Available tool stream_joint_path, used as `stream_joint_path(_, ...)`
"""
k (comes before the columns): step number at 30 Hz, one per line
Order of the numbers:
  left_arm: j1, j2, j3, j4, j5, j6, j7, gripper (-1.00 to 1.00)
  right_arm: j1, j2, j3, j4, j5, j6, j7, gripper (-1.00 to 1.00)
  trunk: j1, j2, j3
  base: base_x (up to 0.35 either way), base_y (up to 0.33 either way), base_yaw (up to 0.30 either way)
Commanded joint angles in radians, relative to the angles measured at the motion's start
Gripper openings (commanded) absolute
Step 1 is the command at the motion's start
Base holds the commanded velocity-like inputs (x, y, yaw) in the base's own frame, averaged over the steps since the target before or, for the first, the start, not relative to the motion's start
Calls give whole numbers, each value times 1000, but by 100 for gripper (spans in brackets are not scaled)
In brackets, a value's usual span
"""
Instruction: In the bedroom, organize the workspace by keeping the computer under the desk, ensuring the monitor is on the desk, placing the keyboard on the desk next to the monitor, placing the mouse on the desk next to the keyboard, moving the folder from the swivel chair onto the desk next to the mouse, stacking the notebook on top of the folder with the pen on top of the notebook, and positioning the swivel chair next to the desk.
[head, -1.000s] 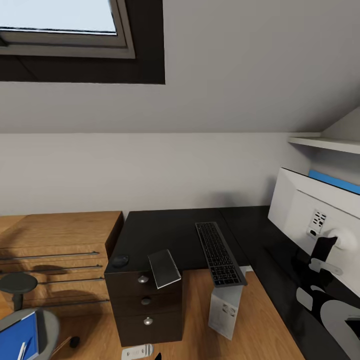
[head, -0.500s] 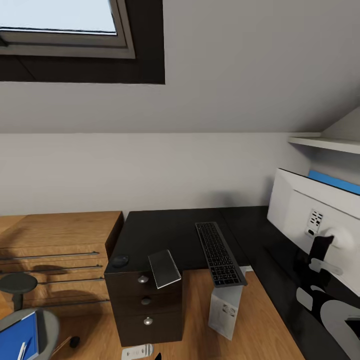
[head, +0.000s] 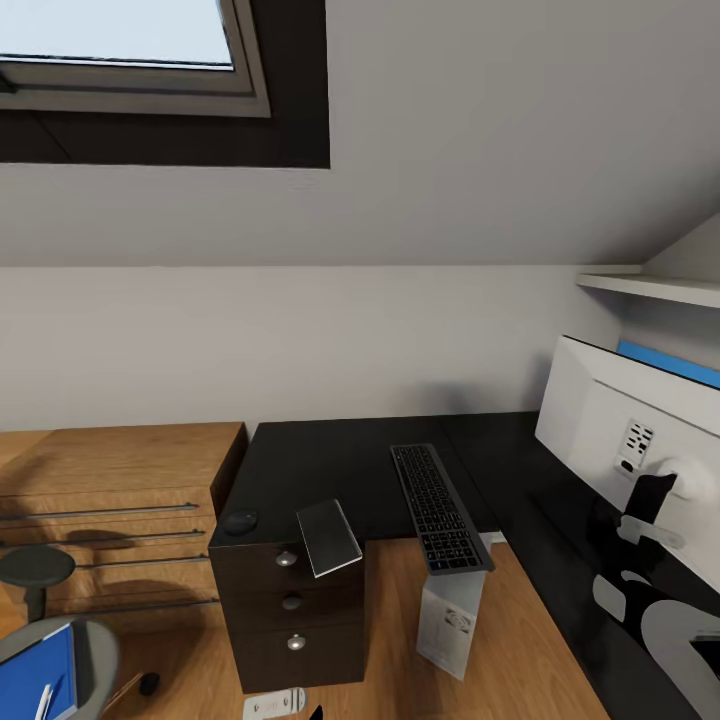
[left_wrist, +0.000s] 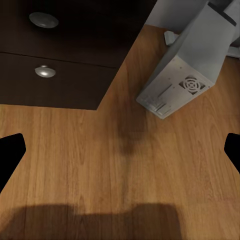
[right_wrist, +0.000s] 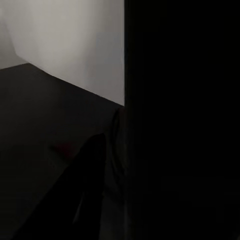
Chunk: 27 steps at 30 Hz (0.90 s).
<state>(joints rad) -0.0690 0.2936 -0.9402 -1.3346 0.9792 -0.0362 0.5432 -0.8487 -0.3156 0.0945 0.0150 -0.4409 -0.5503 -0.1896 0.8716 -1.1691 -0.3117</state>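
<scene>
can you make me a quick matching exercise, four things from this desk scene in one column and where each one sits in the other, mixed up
Things:
1. keyboard
2. mouse
3. folder
4. computer

Places:
A. on the chair seat at lower left
B. standing on the wooden floor below the desk edge
C. at the desk's left front corner, over the drawers
D. lying on the desk top, its near end jutting past the front edge

Pairs: 1-D, 2-C, 3-A, 4-B
</scene>
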Motion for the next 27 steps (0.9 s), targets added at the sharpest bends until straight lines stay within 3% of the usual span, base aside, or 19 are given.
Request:
stream_joint_path(1,-2,1,-3,-2,7,-4,6,100,-1,0,-1,2,-15,-5,-4,-100,0,-1,-1,0,0,0)
stream_joint_path(20,-2,0,-5,9,6,-4,5,100,-1,-8,-2,2,-15,-3,-5,-100,0,-1,-1,0,0,0)
stream_joint_path(27,-2,-11,-5,18,6,-4,4,100,-1,-6,-1,2,-15,-3,-5,-100,0,-1,-1,-21,0,0)
